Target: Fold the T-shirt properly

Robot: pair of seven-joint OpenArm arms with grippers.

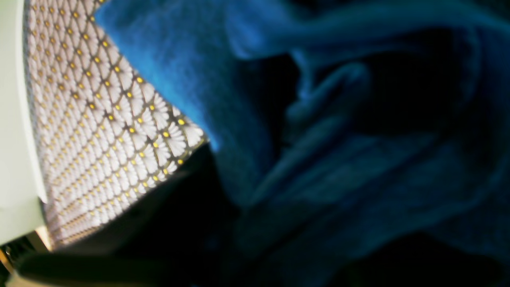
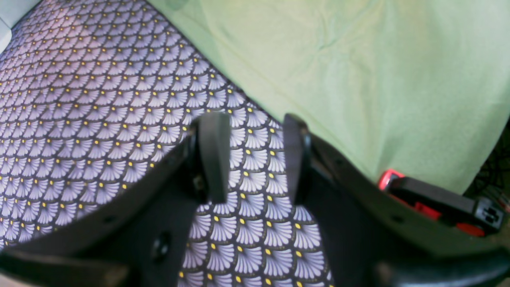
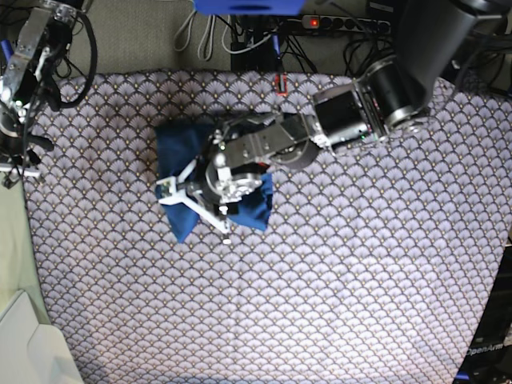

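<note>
The left gripper (image 3: pixel 196 200), state unclear, sits over the bunched T-shirt (image 3: pixel 180 148), while the right gripper (image 2: pixel 255 157) hangs spread and empty above the tablecloth (image 2: pixel 99 119).

T-shirt (image 1: pixel 338 159) blurred close-up, left pincer (image 3: pixel 196 200) fingertips hidden over it

Even overhead light; left wrist view dim, blurred blue T-shirt (image 1: pixel 247 119) folds; right wrist view sharp on the tablecloth.
</note>
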